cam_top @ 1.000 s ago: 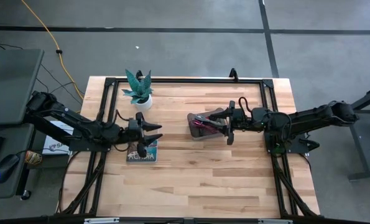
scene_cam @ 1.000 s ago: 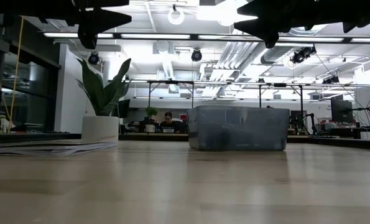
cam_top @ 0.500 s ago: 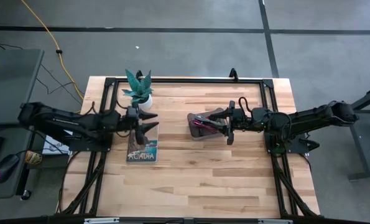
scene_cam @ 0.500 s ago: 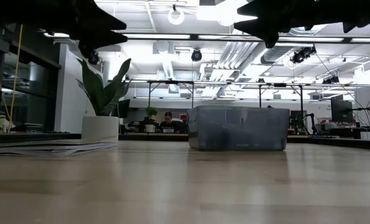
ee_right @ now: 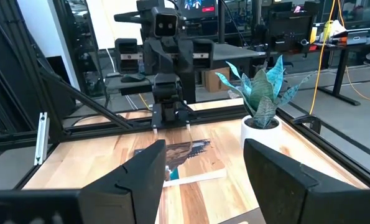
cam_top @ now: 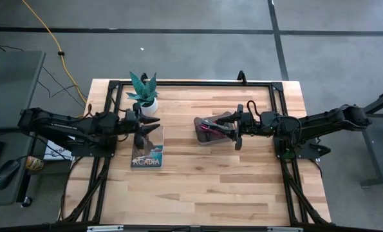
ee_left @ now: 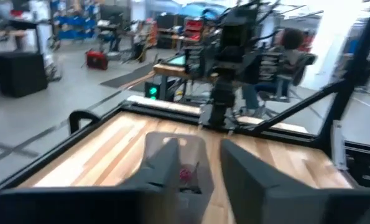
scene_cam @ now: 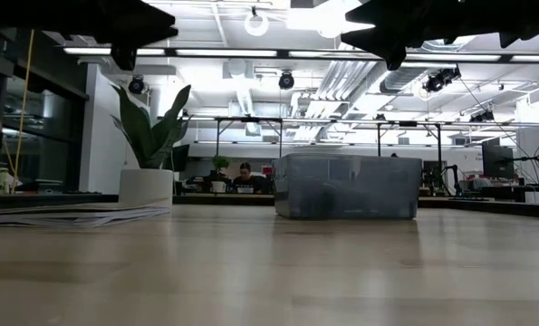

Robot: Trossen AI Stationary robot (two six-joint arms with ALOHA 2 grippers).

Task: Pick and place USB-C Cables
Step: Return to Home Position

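- USB-C Cables (cam_top: 208, 128) down inside the bin (scene_cam: 346, 186) at table centre, so likely all collected; a pink-red bundle and a grey cable clear, perhaps others beneath.
- Right gripper (cam_top: 228, 126) above the bin's right edge, dark fingers spread wide, nothing held: a fit pose for a drop over the opening.
- Left gripper (cam_top: 154, 126) over the far end of the book (cam_top: 146, 156), near the potted plant (cam_top: 143, 90), fingers parted, empty, clear of the bin.
- Bin smoky, translucent, straight-walled; table (cam_top: 210, 187) pale planked wood; book flat; plant leaves stiff, pointed.
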